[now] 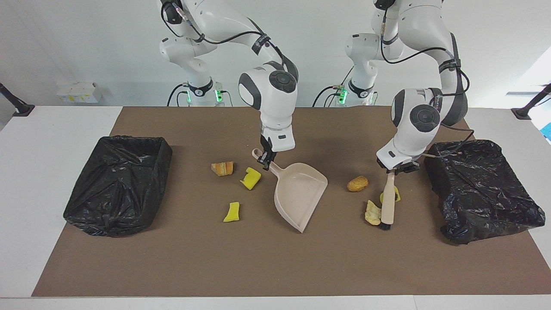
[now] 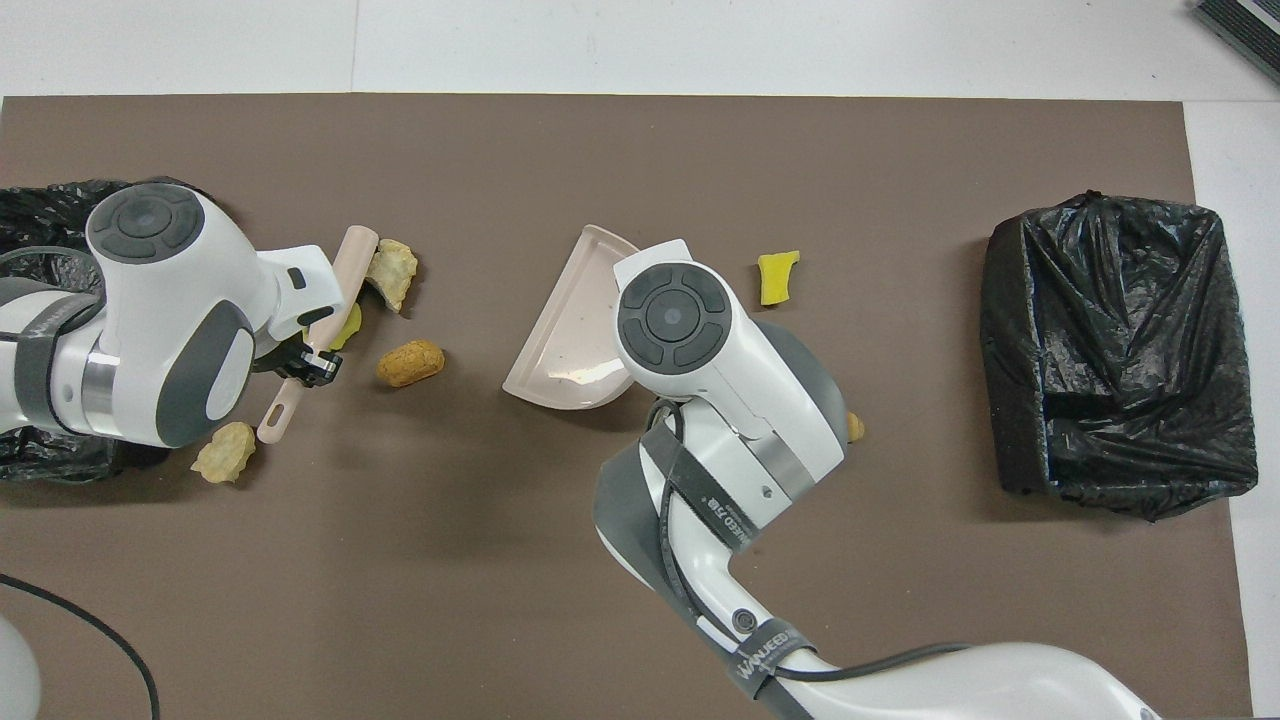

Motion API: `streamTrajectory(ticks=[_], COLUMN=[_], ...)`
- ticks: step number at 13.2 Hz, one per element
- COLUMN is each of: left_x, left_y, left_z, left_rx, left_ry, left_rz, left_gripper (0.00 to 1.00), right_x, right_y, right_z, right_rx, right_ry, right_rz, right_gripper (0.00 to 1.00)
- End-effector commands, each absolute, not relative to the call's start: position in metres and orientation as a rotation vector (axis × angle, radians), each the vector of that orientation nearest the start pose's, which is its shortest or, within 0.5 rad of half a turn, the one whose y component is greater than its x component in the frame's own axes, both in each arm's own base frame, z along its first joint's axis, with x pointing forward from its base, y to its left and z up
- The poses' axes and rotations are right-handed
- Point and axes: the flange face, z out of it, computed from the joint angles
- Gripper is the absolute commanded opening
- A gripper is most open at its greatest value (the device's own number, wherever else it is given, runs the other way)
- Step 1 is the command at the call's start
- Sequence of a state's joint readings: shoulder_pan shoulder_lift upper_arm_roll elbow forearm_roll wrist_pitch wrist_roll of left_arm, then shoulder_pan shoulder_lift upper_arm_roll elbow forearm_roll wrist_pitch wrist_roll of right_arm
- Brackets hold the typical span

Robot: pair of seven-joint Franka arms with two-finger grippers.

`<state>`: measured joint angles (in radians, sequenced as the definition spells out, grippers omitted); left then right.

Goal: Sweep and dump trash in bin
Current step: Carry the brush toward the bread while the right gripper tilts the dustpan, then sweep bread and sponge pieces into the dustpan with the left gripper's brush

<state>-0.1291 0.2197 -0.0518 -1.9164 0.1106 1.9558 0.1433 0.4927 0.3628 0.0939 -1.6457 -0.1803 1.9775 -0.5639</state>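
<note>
Right arm [image 2: 720,400] over orange chunk [image 2: 855,427]

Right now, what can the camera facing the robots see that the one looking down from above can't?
Only the facing view shows the right gripper pinching the dustpan by its handle, and the yellow sponge bit beside it. From above, the right arm covers both. Only the overhead view shows a tan lump beside the left arm's bin. In the facing view the left arm hides it. Both show the dustpan, the left gripper holding the brush, the brown lump, another yellow bit and the right arm's bin.
</note>
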Motion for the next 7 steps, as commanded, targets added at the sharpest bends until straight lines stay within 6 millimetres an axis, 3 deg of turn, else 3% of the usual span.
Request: streamTrajectory(ticks=[1, 4, 7], left_x=[0.572, 0.568, 0.561], left_y=[-0.103, -0.113, -0.141], left_z=[0.373, 0.372, 0.375], left_rx=[-3.049, -3.114, -3.097], left_ry=[0.576, 0.535, 0.620], left_rz=[0.329, 0.339, 0.337], left_gripper=[0.00, 0.00, 0.00], right_x=[0.546, 0.541, 0.540], right_y=[0.343, 0.335, 0.325], right_z=[0.401, 0.393, 0.385], right_rx=[-2.414, -2.225, -2.227], right_ry=[-2.111, -2.294, -2.294], right_rz=[0.076, 0.085, 0.070], right_gripper=[0.00, 0.00, 0.00])
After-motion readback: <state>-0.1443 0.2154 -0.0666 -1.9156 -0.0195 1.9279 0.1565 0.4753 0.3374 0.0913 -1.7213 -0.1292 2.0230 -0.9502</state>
